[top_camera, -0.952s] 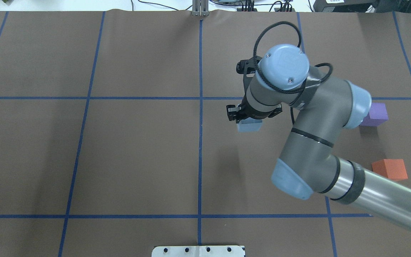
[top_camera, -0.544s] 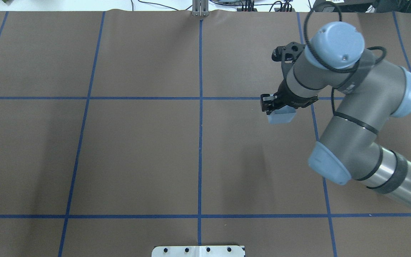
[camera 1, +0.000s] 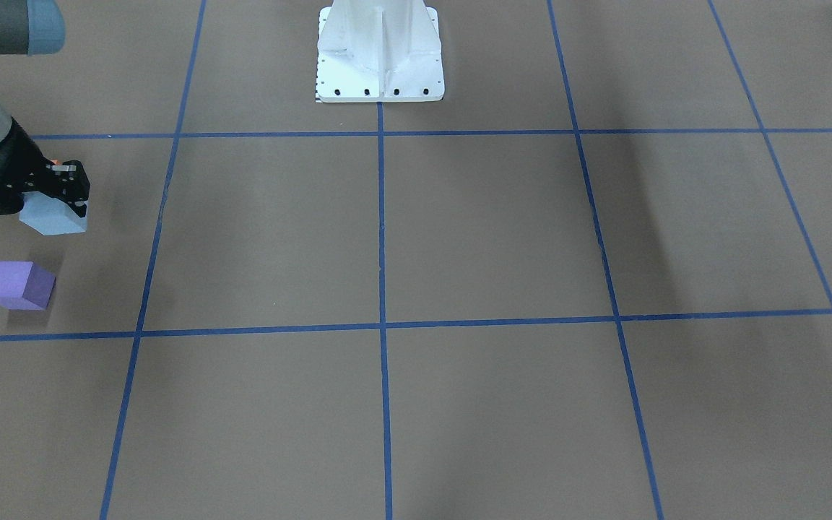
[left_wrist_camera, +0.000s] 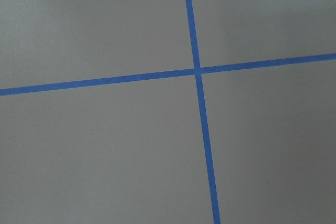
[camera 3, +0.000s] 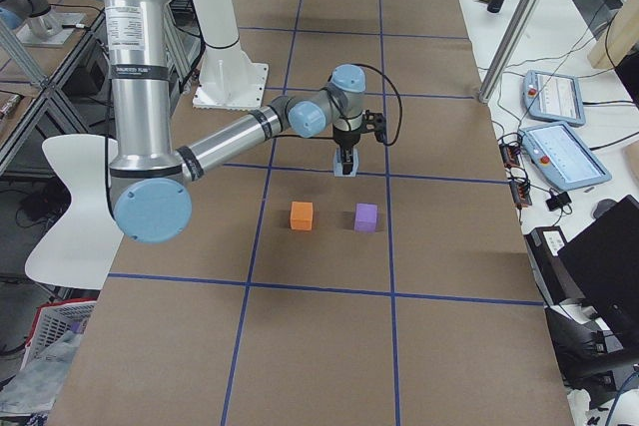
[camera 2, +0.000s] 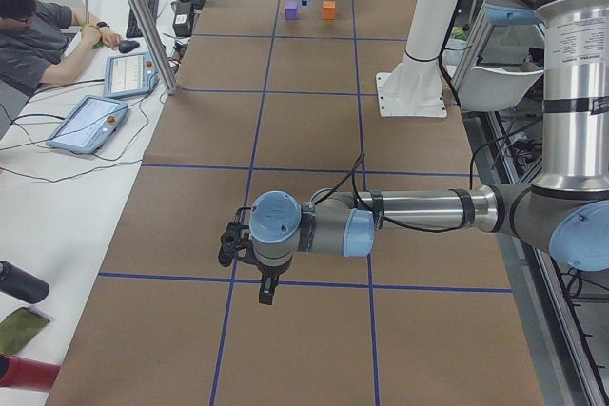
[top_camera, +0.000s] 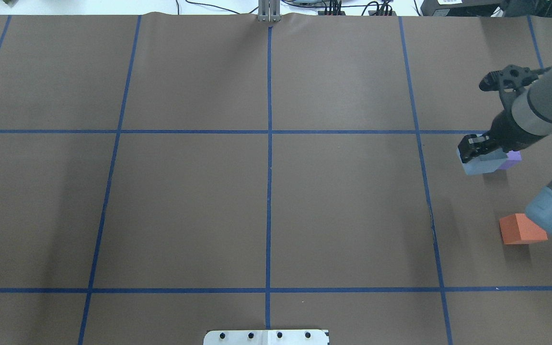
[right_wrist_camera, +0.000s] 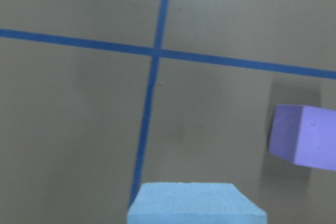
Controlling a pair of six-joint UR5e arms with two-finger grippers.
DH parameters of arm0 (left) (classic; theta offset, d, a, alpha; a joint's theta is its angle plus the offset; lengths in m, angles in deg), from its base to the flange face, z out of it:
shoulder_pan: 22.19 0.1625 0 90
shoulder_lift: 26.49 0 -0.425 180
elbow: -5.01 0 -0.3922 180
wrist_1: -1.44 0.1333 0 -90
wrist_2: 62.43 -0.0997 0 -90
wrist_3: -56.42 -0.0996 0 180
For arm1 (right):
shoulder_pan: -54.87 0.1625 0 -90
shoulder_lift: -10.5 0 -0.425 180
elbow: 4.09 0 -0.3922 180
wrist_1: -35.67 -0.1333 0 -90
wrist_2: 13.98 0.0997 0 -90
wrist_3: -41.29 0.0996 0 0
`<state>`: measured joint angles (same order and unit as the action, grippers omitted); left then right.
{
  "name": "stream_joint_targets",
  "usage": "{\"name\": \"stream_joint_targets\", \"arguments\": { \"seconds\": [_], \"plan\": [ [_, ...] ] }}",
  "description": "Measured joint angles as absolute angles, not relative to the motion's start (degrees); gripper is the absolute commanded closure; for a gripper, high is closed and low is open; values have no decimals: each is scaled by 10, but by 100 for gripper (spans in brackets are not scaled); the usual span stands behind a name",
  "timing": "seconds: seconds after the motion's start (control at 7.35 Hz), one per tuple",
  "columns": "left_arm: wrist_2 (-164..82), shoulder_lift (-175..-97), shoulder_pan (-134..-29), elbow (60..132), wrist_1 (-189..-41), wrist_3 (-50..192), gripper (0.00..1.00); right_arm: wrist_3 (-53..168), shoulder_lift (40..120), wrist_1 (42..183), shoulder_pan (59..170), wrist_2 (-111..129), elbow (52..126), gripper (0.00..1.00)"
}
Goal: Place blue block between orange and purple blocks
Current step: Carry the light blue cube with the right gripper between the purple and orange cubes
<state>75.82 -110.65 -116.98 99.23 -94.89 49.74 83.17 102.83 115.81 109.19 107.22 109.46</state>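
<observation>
Swung rightward, right pincer (top_camera: 476, 154) clamps blue block (top_camera: 480, 166) near purple block (top_camera: 513, 160); orange block (top_camera: 518, 229) apart.

A robotics lab: a long table (top_camera: 185, 201) papered in brown and gridded with blue tape (top_camera: 268, 191); a white pedestal (camera 1: 380, 58) bolted at its near edge, carrying a jointed grey arm (camera 2: 419, 208); on the far bench, an operator (camera 2: 33, 30) seated beside a teach pendant (camera 2: 88, 124); an aluminium post (camera 2: 145, 21) rising at the table's far edge.
</observation>
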Motion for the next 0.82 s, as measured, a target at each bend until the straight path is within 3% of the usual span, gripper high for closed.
{"name": "stream_joint_targets", "arguments": {
  "seconds": [0.27,0.54,0.68,0.82],
  "plan": [
    [758,-1107,-1169,993,-949,498,0,888,1097,988,1096,1072,1030,100],
    [758,-1107,-1169,995,-949,499,0,955,1115,841,1095,1071,945,100],
    [758,-1107,-1169,995,-949,499,0,970,1118,803,1094,1069,920,39],
    [758,-1107,-1169,996,-949,499,0,975,1117,788,1093,1067,910,1]
  ]
}}
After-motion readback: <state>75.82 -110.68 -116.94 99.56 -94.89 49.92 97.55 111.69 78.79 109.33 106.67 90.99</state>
